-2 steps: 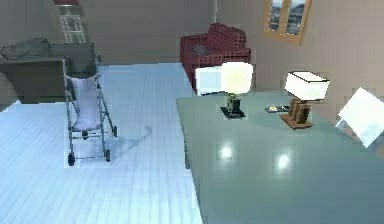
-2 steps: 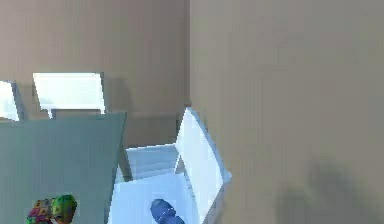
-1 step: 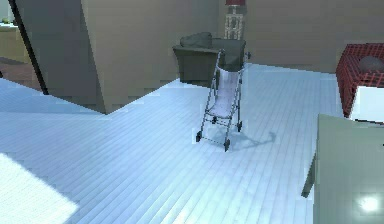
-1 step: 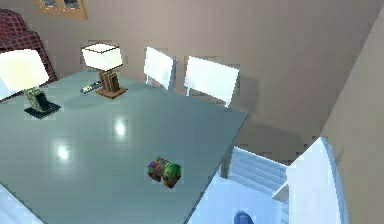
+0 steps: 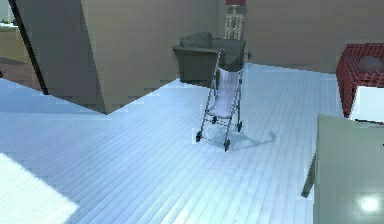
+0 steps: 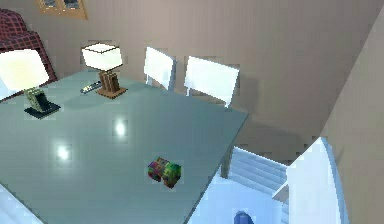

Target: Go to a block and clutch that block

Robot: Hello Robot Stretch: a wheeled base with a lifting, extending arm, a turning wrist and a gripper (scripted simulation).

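On the grey desk (image 6: 110,140), the multicoloured block (image 6: 164,171) lay by the near right edge, well apart from two lamps (image 6: 104,68) at the far left. I couldn't tell the gripper's state.

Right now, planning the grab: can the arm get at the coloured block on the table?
Probably yes: the block lies near the table edge, bare tabletop around it, the lamps well away.

Found the table (image 6: 110,150) glossy and smooth, with bright glints; on the table, a shiny block (image 6: 164,171) and a lamp (image 6: 105,70) with wooden-looking base, matt shade.
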